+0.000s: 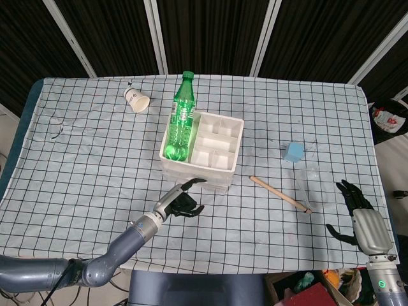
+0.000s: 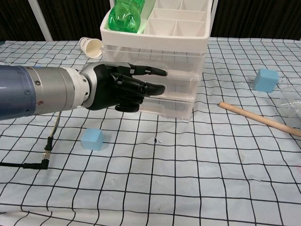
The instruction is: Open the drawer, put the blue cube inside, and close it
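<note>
Robot test lab, gridded cloth (image 1: 76, 159) on table, black curtained backdrop (image 1: 210, 32), loose cable (image 2: 47, 146)

The left hand (image 2: 123, 87) is black and glossy, with segmented fingers (image 2: 149, 71) showing small silver fittings along their backs. It joins a broad brushed-silver wrist cuff, behind which the forearm turns smooth blue-grey. A thin grey cable hangs from under the forearm and ends in a small metal right-angle plug. The right hand (image 1: 357, 207) is black too, on a pale silver-grey wrist housing with a small green light glowing lower down.
</note>
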`<action>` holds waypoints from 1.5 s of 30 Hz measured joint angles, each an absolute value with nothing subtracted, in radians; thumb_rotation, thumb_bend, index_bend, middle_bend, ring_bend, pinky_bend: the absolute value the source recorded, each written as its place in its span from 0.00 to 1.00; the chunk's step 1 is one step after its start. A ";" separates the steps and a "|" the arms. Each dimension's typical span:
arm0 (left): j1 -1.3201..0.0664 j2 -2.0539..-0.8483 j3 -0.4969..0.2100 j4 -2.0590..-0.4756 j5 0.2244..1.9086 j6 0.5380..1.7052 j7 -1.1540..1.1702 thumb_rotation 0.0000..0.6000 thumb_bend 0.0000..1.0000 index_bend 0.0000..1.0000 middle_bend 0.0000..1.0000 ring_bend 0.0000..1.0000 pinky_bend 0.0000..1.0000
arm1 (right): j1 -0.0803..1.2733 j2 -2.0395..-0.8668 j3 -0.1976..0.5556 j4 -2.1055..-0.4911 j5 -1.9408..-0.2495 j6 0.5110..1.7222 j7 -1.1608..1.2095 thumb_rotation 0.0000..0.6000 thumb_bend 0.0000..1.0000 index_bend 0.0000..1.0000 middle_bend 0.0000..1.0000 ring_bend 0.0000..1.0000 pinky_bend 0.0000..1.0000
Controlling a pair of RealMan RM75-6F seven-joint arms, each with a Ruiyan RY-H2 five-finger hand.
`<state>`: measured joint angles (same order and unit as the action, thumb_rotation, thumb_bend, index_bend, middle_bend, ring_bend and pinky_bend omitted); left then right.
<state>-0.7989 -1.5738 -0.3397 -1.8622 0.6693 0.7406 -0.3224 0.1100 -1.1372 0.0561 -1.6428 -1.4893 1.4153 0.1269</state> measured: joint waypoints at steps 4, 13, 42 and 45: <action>-0.779 -1.562 -0.328 -1.890 0.692 0.745 -0.328 1.00 0.40 0.18 1.00 1.00 0.96 | 0.110 -1.137 0.057 -1.642 -1.489 1.416 0.127 1.00 0.18 0.00 0.00 0.00 0.19; -0.716 -1.519 -0.285 -1.945 0.763 0.778 -0.336 1.00 0.40 0.11 1.00 1.00 0.96 | 0.109 -1.137 0.057 -1.642 -1.489 1.419 0.126 1.00 0.18 0.00 0.00 0.00 0.19; -0.546 -1.423 -0.093 -1.994 1.312 1.185 0.210 1.00 0.38 0.12 1.00 1.00 0.96 | 0.105 -1.136 0.056 -1.644 -1.490 1.423 0.120 1.00 0.19 0.00 0.00 0.00 0.19; -0.550 -1.436 -0.116 -1.986 1.288 1.193 0.249 1.00 0.38 0.12 1.00 1.00 0.96 | 0.105 -1.136 0.056 -1.645 -1.488 1.422 0.121 1.00 0.19 0.00 0.00 0.00 0.19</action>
<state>-0.5503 -1.4362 -0.1157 -1.9861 1.2878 1.1933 0.2488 0.1051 -1.1359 0.0565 -1.6451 -1.4879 1.4218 0.1207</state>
